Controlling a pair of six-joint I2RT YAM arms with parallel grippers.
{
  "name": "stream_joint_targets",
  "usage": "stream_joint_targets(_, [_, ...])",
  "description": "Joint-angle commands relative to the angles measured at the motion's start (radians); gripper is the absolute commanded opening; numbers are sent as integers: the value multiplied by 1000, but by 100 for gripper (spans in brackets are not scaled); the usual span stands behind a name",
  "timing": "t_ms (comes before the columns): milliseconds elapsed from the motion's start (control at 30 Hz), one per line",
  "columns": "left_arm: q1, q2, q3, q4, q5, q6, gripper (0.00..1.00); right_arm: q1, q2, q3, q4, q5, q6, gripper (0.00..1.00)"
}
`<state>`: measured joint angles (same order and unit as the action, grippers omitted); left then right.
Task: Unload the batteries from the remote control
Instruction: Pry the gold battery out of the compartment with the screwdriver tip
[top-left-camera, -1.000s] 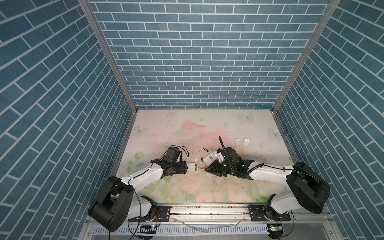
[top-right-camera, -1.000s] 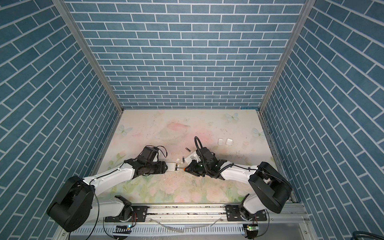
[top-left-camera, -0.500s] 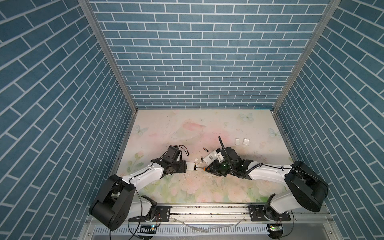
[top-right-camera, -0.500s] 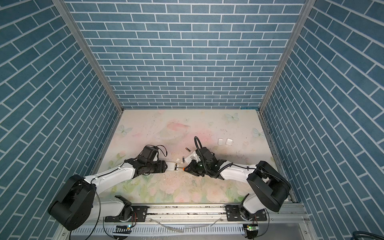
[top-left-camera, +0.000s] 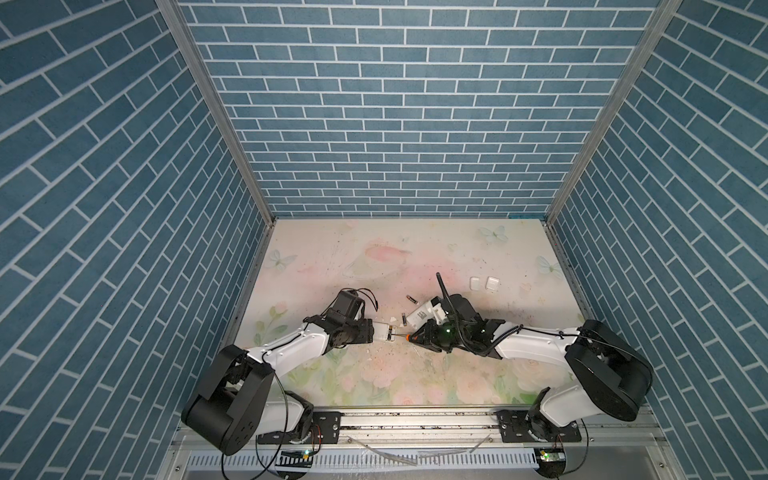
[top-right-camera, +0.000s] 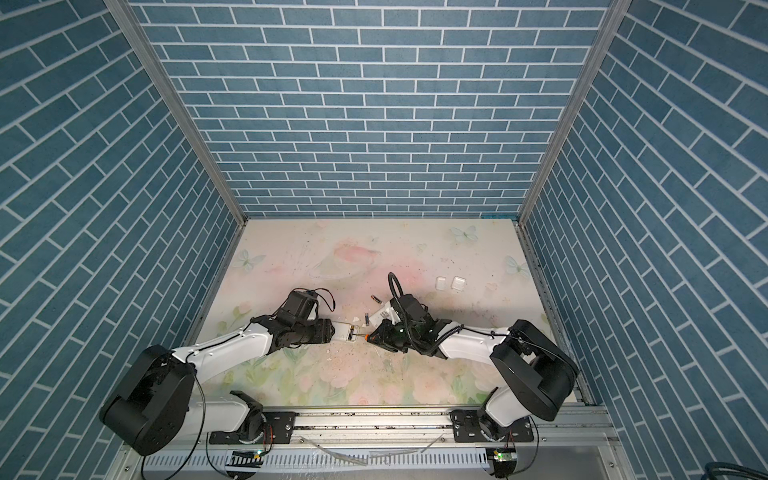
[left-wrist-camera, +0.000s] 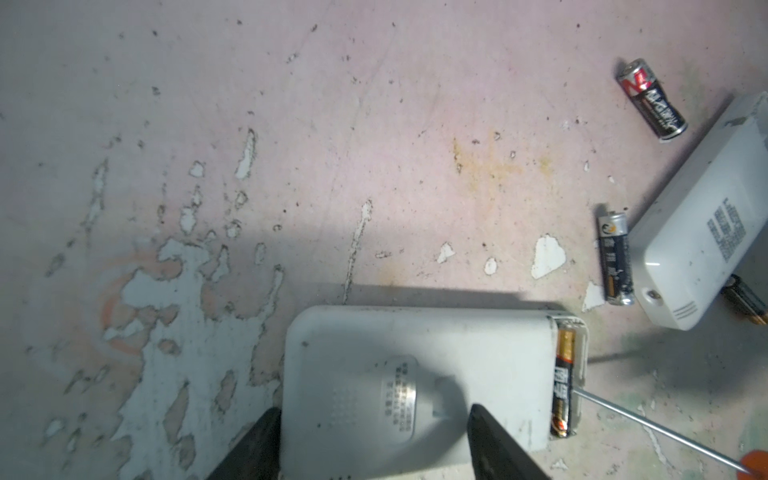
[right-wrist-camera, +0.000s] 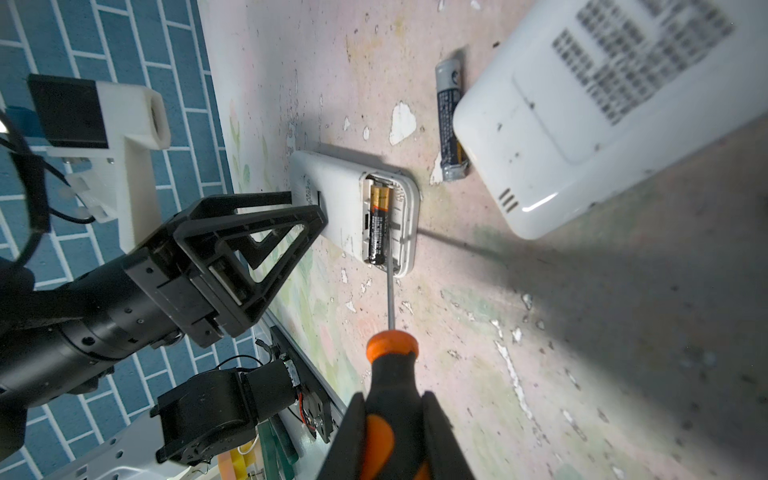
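Right wrist view first: the right gripper (right-wrist-camera: 392, 411) is clenched around the orange-and-black handle of the screwdriver (right-wrist-camera: 390, 374), and its thin shaft reaches out to the edge of an open battery bay. That bay is in the end of the white remote (right-wrist-camera: 332, 195), which lies back-up on the floral table (top-left-camera: 374, 257) with the left gripper (right-wrist-camera: 305, 208) at its other end, one finger by that end and the other over its back. And there it is, the seated battery (right-wrist-camera: 378, 224), black with a gold band, lying in the bay, while the slot beside it stands bare. The screwdriver tip sits right by that cell, though whether it touches I cannot tell. From the left wrist, the second remote (left-wrist-camera: 702, 232) lies just beside the first, also back-up. The loose battery (left-wrist-camera: 615, 259) rests on the table against its near end, and the fourth battery (left-wrist-camera: 746, 301) pokes out from under its edge, mostly hidden. The far battery (left-wrist-camera: 651, 99), red-marked, lies apart on bare table. In a top view, two small white pieces (top-left-camera: 484, 283) sit side by side well behind the right arm.
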<state>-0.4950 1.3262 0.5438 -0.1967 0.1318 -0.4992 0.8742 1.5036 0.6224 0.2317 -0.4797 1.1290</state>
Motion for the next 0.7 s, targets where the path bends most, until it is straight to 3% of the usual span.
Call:
stream_joint_targets(0, [-7,26,-26,-45,69,-3,71,14,35,-5,12,-29,21,0])
stream_joint_targets(667, [-6,-7,-50,-64,50,-1,71,-5,2,-34,95,-23,66,0])
